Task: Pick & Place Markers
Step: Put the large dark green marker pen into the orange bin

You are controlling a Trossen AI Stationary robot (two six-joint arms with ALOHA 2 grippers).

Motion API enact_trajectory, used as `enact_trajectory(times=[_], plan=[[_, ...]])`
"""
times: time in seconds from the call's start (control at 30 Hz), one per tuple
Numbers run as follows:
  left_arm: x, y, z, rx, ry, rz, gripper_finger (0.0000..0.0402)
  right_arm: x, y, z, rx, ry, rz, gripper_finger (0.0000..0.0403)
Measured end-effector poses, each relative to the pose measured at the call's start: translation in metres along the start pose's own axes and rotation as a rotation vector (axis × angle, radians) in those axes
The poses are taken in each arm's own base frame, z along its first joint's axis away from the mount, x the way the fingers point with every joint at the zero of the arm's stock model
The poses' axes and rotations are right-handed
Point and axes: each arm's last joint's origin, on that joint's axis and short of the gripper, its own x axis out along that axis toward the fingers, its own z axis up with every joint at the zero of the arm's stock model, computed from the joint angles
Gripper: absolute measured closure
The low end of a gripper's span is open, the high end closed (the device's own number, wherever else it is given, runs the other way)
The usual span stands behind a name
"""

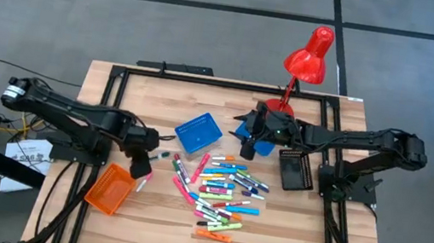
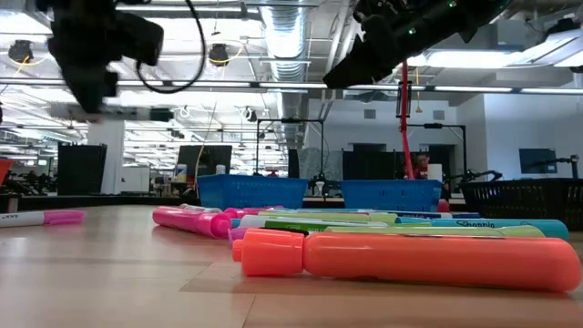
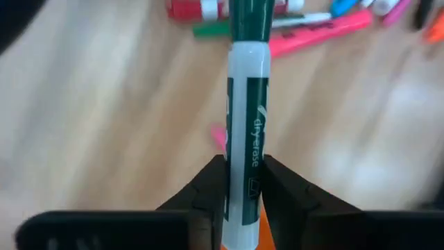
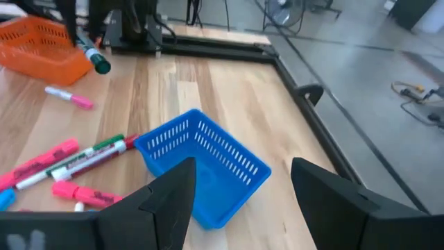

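Note:
Several markers point(image 1: 223, 193) lie loose in a pile on the wooden table, between the arms. My left gripper point(image 3: 244, 198) hangs above the table next to the orange tray point(image 1: 109, 188), shut on a white marker with a dark green cap point(image 3: 244, 111). The right wrist view shows that marker point(image 4: 91, 55) in the air in front of the orange tray point(image 4: 41, 48). My right gripper point(image 4: 239, 187) stands open over a blue tray point(image 4: 208, 167) at the table's far middle, with nothing between its fingers. My left gripper pinches the marker's white barrel point(image 3: 244, 182) between its two fingers, toward the end away from the cap. The marker runs out to the side of the fingers, across them. It is lifted clear of the table, about level with its green cap point(image 4: 101, 66) out to the side.
A small pink marker point(image 4: 69, 97) lies alone on the wood near the orange tray. A black tray point(image 1: 296, 170) sits by the right arm. A red desk lamp point(image 1: 309, 56) stands at the far edge. A dark frame borders the table.

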Motion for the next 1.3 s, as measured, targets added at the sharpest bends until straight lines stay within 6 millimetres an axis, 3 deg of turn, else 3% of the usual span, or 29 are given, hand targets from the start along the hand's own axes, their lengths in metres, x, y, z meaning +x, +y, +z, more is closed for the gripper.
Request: enact_trajectory(times=[0.1,0.23,0.53,0.7,0.97,1.3], plan=[[-0.005,-0.006,-0.007,-0.215,0.125,-0.055,0.0333,0.0,0.0,0.0,0.026,0.003,0.001,0.0175],[-0.004,-0.018,-0.021,-0.279,0.221,-0.078,0.0324,0.0,0.001,-0.001,0.028,0.012,0.005,0.0175],[-0.005,-0.038,-0.069,-0.545,0.448,0.071,0.0326,0.0,-0.002,0.0,0.0,-0.004,-0.005,0.0177],[0.012,-0.034,-0.092,-0.649,0.472,0.187,0.0323,0.0,-0.003,0.004,-0.047,-0.048,-0.016,0.0177],[0.051,-0.024,-0.096,-0.634,0.362,0.103,0.0323,-0.001,-0.008,0.015,-0.032,-0.156,-0.051,0.0177],[0.078,0.008,-0.1,-0.527,0.029,0.243,0.0321,-0.001,-0.01,0.016,-0.104,-0.173,-0.068,0.0177]])
